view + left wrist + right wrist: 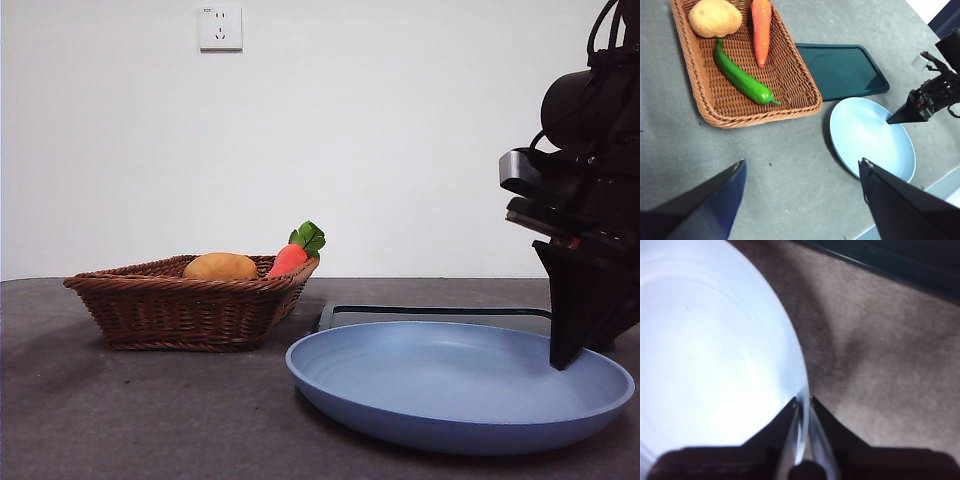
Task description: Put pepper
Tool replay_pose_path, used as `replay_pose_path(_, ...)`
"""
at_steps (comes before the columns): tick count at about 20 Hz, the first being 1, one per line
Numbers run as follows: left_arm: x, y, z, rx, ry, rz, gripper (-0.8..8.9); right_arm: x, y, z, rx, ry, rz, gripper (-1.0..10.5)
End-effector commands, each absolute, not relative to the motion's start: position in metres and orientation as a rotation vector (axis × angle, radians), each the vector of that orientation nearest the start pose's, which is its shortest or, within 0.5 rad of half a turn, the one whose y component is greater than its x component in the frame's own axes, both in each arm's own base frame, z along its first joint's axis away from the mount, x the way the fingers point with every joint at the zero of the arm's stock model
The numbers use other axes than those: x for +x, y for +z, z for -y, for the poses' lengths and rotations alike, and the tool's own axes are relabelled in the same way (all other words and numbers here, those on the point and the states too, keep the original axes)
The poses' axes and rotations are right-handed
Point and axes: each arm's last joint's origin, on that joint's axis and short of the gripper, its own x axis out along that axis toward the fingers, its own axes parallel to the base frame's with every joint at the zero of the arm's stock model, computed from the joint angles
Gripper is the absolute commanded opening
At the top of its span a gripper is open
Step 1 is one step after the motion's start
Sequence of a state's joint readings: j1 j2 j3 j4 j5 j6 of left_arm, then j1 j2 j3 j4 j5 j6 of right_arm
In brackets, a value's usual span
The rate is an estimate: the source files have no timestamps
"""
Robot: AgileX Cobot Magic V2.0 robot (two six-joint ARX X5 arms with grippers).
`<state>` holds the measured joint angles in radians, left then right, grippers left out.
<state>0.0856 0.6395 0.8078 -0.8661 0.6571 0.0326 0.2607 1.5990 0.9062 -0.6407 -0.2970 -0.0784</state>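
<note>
surface: grey table — on it: wicker basket | blue plate | dark green tray

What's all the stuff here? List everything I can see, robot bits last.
pepper: one, glossy green, lying in the basket
potato: one, tan, basket corner
carrot: one, orange, in the basket beside the pepper
basket: one, brown wicker, on the table
blue plate: one, light blue, holds nothing
tray: one, dark green, behind the plate, right of the basket
wall socket: one, white
table: grey
left tool: black, open, hovering high
right tool: black, shut on the blue plate's rim
</note>
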Motion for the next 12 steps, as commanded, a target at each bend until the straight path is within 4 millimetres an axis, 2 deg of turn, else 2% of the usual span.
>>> replay_pose_path(1,0.111,0.308,0.008,-0.224,-0.558,-0.630,3.90,0.269,0.163,-0.081,-0.043,0.517,-1.332,0.0)
replay_pose_path(4,0.112,0.309,0.009,-0.245,-0.552,-0.629,3.89,0.266,0.171,-0.080,-0.029,0.507,-1.320,0.0)
replay_pose_path(6,0.113,0.310,0.010,-0.257,-0.556,-0.618,3.89,0.260,0.185,-0.078,-0.022,0.505,-1.284,0.0)
replay_pose_path(8,0.119,0.310,0.013,-0.279,-0.560,-0.632,3.89,0.250,0.205,-0.075,-0.020,0.506,-1.232,0.0)
replay_pose_path(12,0.147,0.300,0.024,-0.290,-0.522,-0.721,3.89,0.221,0.252,-0.063,-0.012,0.495,-1.098,0.0)
